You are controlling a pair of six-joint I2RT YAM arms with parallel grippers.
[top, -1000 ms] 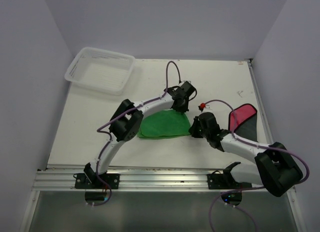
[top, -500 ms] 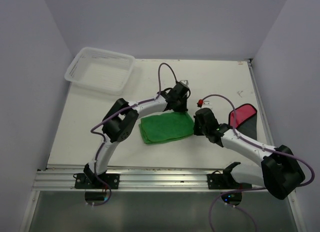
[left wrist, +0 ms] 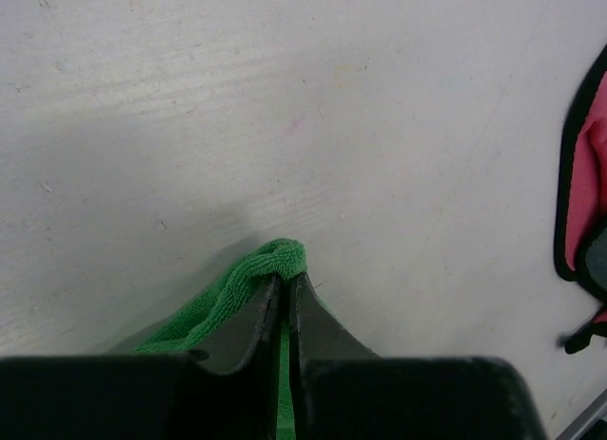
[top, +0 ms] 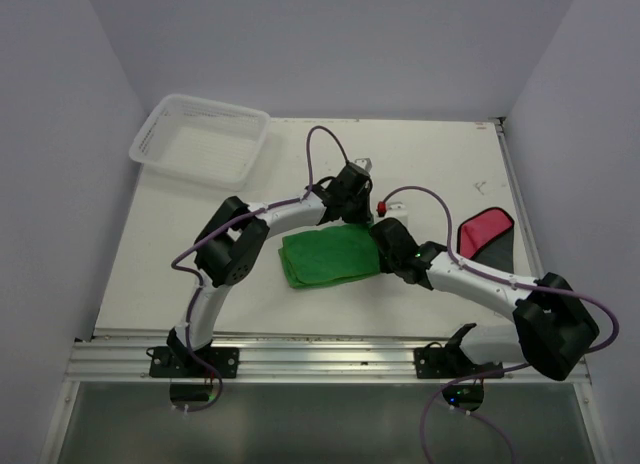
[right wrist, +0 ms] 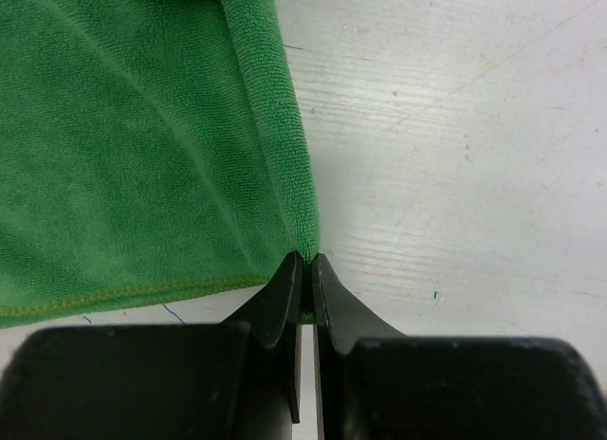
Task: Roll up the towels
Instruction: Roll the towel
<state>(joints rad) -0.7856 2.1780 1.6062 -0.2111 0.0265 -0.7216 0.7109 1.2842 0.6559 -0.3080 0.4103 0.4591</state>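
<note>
Green towel (top: pixel 325 256), corner seemingly hidden inside left claw (left wrist: pixel 287 281)

A robot lab cell: bare white walls (top: pixel 330 44) box in a white tabletop (top: pixel 180 274), and cabled arms (top: pixel 280 212) are bolted to an aluminium rail (top: pixel 320 362).

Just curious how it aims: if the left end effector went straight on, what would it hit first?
Probably the bare table, just past the green towel corner the left end effector pinches; the red item lies off to the side.
</note>
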